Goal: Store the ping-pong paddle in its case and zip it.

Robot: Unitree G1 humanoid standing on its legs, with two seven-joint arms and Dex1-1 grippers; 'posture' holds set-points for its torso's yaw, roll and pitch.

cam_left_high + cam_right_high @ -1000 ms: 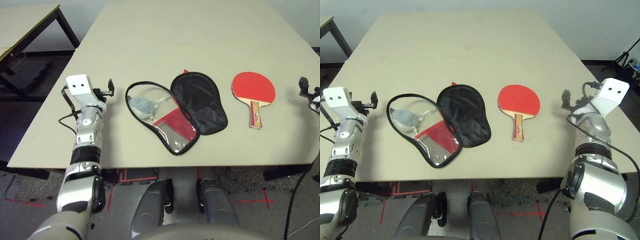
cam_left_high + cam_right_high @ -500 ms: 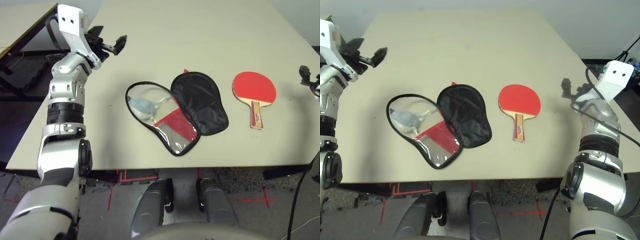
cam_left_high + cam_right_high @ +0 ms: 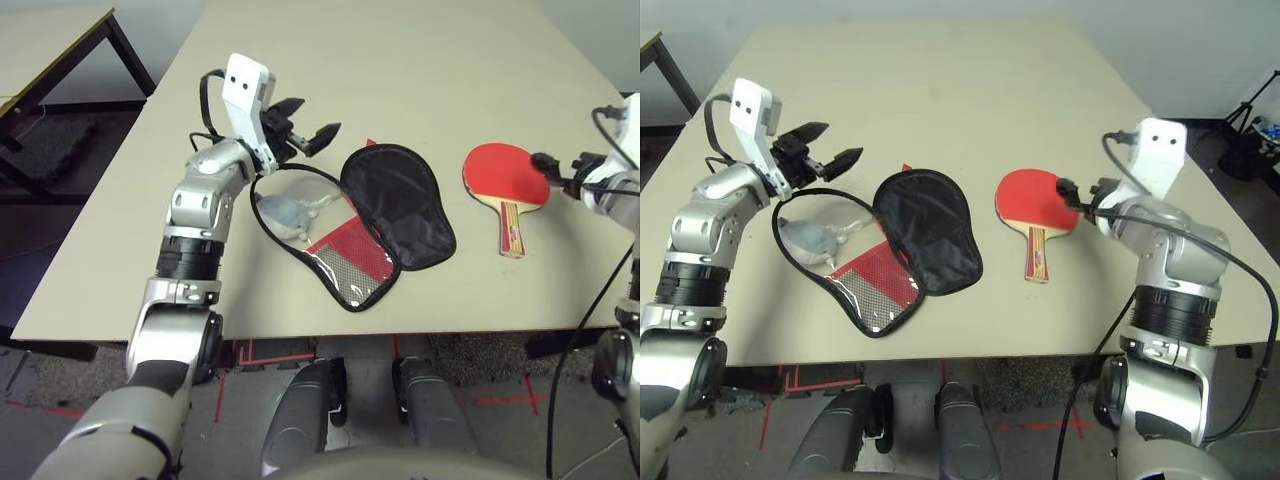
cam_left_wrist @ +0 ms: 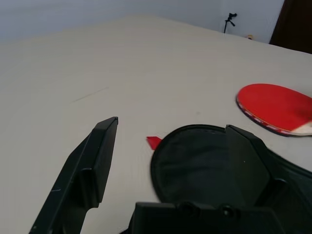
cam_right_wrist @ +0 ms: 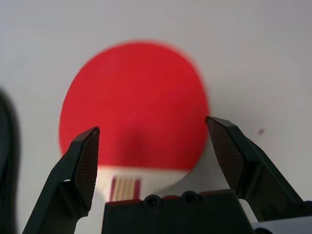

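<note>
The ping-pong paddle [image 3: 507, 172] lies flat on the table to the right of the middle, red face up, with its wooden handle [image 3: 511, 230] pointing at me. The case [image 3: 400, 205] lies unzipped and spread flat left of it: black lining flap on the right, clear and red mesh half [image 3: 335, 255] on the left. My left gripper [image 3: 312, 120] hovers open over the case's far left rim. My right gripper [image 3: 1072, 195] is open just above the paddle's right edge. The right wrist view has the red face [image 5: 134, 105] between the spread fingers.
A small grey pouch [image 3: 285, 212] on a white cord lies in the clear half of the case. The beige table [image 3: 400, 60] stretches far beyond the objects. A second table [image 3: 60, 30] stands off to the far left. A black cable trails from my right wrist.
My left arm rose at the table's left edge, then swung right to the case's far rim. My right gripper moved left from the table's right side to the paddle. Paddle and case have not moved.
</note>
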